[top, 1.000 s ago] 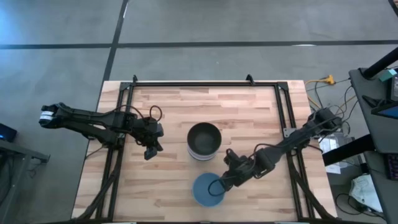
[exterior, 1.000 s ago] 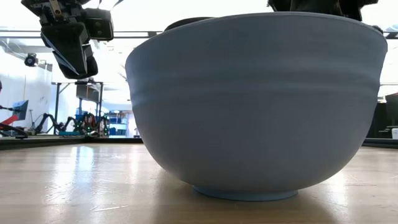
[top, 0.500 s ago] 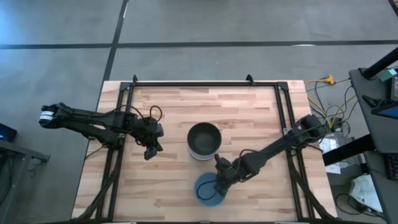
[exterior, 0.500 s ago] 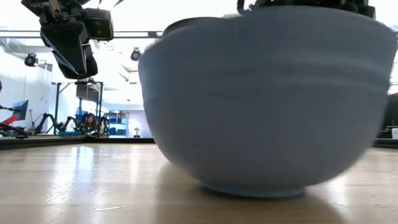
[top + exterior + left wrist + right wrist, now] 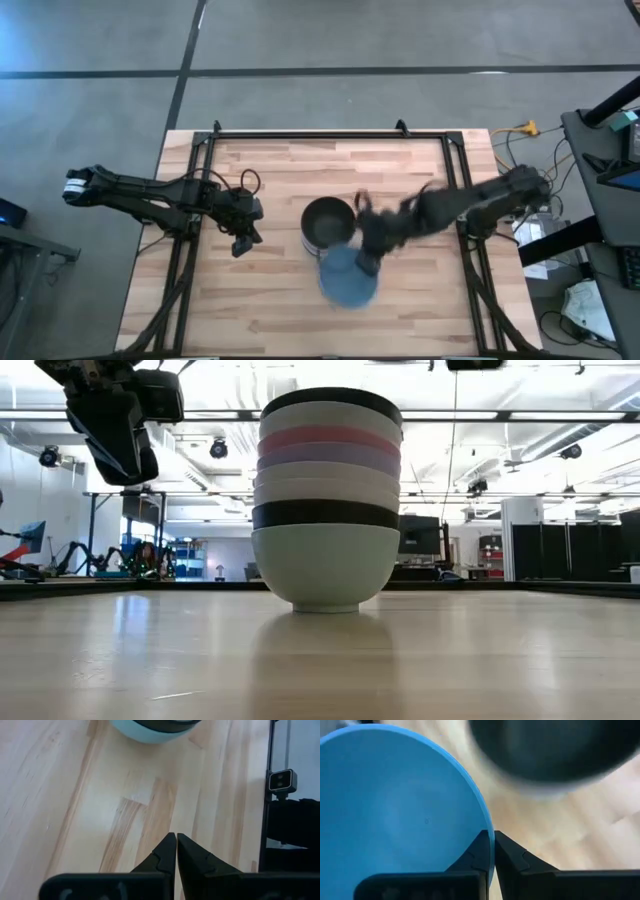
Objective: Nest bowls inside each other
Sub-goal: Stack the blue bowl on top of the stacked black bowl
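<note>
the table carries my stack of bowls at its middle: a mint green bowl at the bottom, then black, white, lavender, pink, white, and a black bowl nested on top. the blue bowl is smooth and round, lifted off the wood just beside the stack; my right gripper is pinched tight on its rim. my left gripper hangs left of the stack, fingers pressed together on nothing.

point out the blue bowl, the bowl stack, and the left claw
Small round smooth blue bowl (image 5: 347, 279), high view, on its inside.
Stack of nested round bowls (image 5: 325, 565), low view, on the mint green bottom bowl's wall.
Left claw (image 5: 176, 851), left wrist view, between its shut fingertips.
</note>
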